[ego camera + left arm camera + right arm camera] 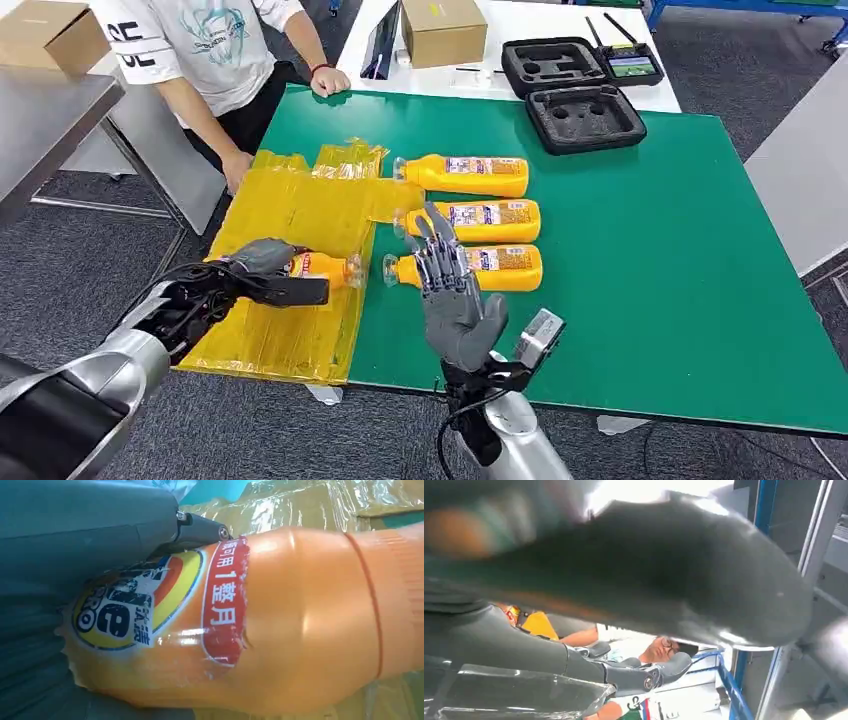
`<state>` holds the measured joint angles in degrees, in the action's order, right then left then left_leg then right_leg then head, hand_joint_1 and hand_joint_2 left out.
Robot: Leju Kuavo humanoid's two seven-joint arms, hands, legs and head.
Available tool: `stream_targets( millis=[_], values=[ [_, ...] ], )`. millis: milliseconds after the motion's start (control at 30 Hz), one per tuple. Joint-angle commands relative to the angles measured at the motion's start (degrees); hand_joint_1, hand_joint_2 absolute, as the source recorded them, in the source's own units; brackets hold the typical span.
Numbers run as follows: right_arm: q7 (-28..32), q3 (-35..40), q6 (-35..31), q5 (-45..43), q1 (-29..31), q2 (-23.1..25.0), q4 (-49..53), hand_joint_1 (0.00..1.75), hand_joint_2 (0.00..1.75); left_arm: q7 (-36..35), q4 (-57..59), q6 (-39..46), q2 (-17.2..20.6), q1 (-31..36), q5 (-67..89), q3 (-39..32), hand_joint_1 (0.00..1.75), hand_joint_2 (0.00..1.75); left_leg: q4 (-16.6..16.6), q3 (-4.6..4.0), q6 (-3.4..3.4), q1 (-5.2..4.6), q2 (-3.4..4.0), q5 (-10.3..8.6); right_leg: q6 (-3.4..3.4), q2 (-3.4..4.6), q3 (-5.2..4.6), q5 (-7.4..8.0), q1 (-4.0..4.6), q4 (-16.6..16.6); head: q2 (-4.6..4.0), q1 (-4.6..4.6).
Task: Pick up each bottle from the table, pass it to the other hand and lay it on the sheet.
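Three orange bottles (478,176) lie side by side near the middle of the green table (650,260), caps toward the yellow sheet (300,240) that overhangs the table's left edge. A fourth bottle (322,267) is gripped by the left hand (262,272) over the sheet; the fingers hide most of its body. The right hand (450,290) hovers empty with fingers spread, covering part of the nearest bottle. A person (215,50) at the far left corner is cut off.
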<state>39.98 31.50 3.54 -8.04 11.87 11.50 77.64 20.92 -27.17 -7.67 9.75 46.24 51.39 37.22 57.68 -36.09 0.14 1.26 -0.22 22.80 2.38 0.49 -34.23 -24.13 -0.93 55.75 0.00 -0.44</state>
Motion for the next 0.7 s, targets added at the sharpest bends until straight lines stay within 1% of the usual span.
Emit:
stream_targets(
  millis=[33,67,100,133,167,200,233,333,367,400,467,500,533,567,600,633,700],
  values=[
    [0.02,1.87,-0.09,-0.18,2.25,-1.38,-5.60,0.00,0.00,-0.22,4.00,-1.48,0.11,-0.28,-0.77,2.34,1.68,1.75,-0.06,0.20,0.04,-0.01,0.08,0.06,-0.05,0.04,0.17,-0.04,0.01,-0.07,0.00,0.00],
    [0.02,1.99,-0.45,0.04,2.16,-1.44,-5.84,0.00,0.00,0.00,3.86,-1.57,0.39,-0.69,-1.06,2.20,1.48,1.75,-0.10,0.42,0.07,-0.02,0.15,0.14,-0.10,0.09,0.38,-0.09,0.01,-0.11,0.00,0.00],
    [0.02,2.02,-0.82,0.25,2.15,-1.44,-5.94,0.00,0.00,0.23,3.67,-1.87,0.88,-0.90,-0.67,2.79,0.65,1.75,-0.11,0.51,0.08,-0.03,0.17,0.18,-0.12,0.09,0.46,-0.13,0.01,-0.11,0.00,0.00],
    [0.02,1.85,-0.60,-0.51,2.22,-1.41,-6.77,0.00,0.00,0.43,3.28,-1.87,1.29,-1.43,-0.83,2.89,0.24,1.75,-0.11,0.38,0.06,-0.02,0.19,0.13,-0.09,0.13,0.34,-0.07,0.01,-0.11,0.00,0.00],
    [0.02,1.84,-0.83,-0.44,2.32,-1.48,-6.98,0.00,0.00,0.44,2.89,-1.38,1.56,-1.89,-0.64,3.16,0.00,1.75,-0.09,0.25,0.04,-0.03,0.15,0.08,-0.05,0.11,0.22,-0.03,-0.01,-0.08,0.00,0.00],
    [0.02,1.82,-0.83,-0.46,2.33,-1.50,-6.98,0.00,0.00,0.44,2.92,-1.32,1.55,-2.05,-0.67,3.15,0.00,1.75,-0.14,0.43,0.06,-0.04,0.22,0.13,-0.09,0.16,0.37,-0.07,-0.01,-0.12,0.00,0.00],
    [0.02,1.70,-1.14,-0.86,2.55,-1.42,-7.82,0.00,0.00,0.28,2.86,-1.54,1.51,-2.34,-0.86,3.19,0.00,0.00,-0.14,0.50,0.07,-0.04,0.23,0.16,-0.11,0.16,0.44,-0.09,0.00,-0.13,0.00,0.00],
    [0.02,1.72,-1.31,-1.17,2.71,-1.48,-8.47,0.00,0.00,0.50,2.83,-2.50,1.50,-2.39,-1.78,2.81,0.00,0.00,-0.16,0.72,0.11,-0.02,0.21,0.23,-0.18,0.10,0.68,-0.16,0.04,-0.16,0.00,0.00],
    [0.01,1.78,-1.33,-1.18,2.74,-1.51,-8.62,0.00,0.00,0.30,2.72,-2.48,1.56,-2.37,-1.69,2.94,0.00,0.00,-0.16,0.69,0.12,-0.04,0.24,0.22,-0.18,0.13,0.63,-0.14,0.02,-0.15,0.00,0.00],
    [0.01,1.83,-1.33,-1.18,2.67,-1.57,-8.75,0.00,0.00,0.22,2.67,-2.62,1.57,-2.25,-1.72,2.96,0.00,0.00,-0.12,0.40,0.06,-0.04,0.18,0.11,-0.08,0.14,0.37,-0.05,-0.01,-0.11,0.00,0.00],
    [-0.07,1.89,-1.48,-1.31,2.78,-1.51,-9.06,0.00,0.00,0.53,2.36,-3.79,1.52,-2.23,-3.21,2.15,0.00,0.00,-0.14,0.55,0.08,-0.03,0.22,0.16,-0.12,0.14,0.51,-0.08,0.01,-0.13,-0.02,0.02],
    [-0.08,1.99,-1.49,-1.32,2.89,-1.50,-9.18,0.00,0.00,0.68,2.19,-4.30,1.64,-2.29,-3.54,2.08,0.00,0.00,-0.12,0.42,0.05,-0.04,0.13,0.09,-0.08,0.09,0.41,-0.04,-0.01,-0.10,0.00,-0.02],
    [-0.68,2.22,-1.56,-1.62,3.45,-1.32,-9.91,0.00,0.00,2.51,1.67,-6.52,1.80,-2.51,-5.52,1.36,0.00,0.00,-0.14,0.55,0.07,-0.03,0.19,0.13,-0.11,0.13,0.52,-0.06,0.01,-0.13,0.00,0.02],
    [-0.68,2.22,-1.56,-1.62,3.45,-1.32,-9.91,0.00,0.00,2.51,1.67,-6.52,1.80,-2.51,-5.52,1.36,0.00,0.00,-0.11,0.44,0.05,-0.03,0.17,0.09,-0.08,0.13,0.41,-0.03,-0.01,-0.09,0.00,-0.02],
    [-0.84,2.33,-1.60,-1.68,3.89,-1.08,-10.33,0.00,0.00,2.59,1.46,-6.54,1.89,-2.57,-5.65,1.35,0.00,0.00,-0.13,0.56,0.07,-0.05,0.22,0.13,-0.12,0.16,0.51,-0.07,-0.01,-0.10,-0.02,0.00],
    [-0.84,2.80,-1.61,-1.68,4.26,-1.14,-10.78,0.00,1.75,3.55,1.14,-7.48,1.86,-2.65,-6.73,1.04,0.00,0.00,-0.13,0.58,0.06,-0.04,0.22,0.13,-0.12,0.16,0.54,-0.07,0.00,-0.11,0.00,0.00],
    [-0.97,3.04,-2.02,-1.74,4.09,-1.26,-10.86,0.00,1.75,4.97,0.79,-8.43,1.55,-2.55,-9.11,-0.31,0.00,0.00,-0.14,0.62,0.06,-0.05,0.22,0.12,-0.12,0.16,0.57,-0.05,-0.01,-0.10,0.00,-0.02]
  ],
)
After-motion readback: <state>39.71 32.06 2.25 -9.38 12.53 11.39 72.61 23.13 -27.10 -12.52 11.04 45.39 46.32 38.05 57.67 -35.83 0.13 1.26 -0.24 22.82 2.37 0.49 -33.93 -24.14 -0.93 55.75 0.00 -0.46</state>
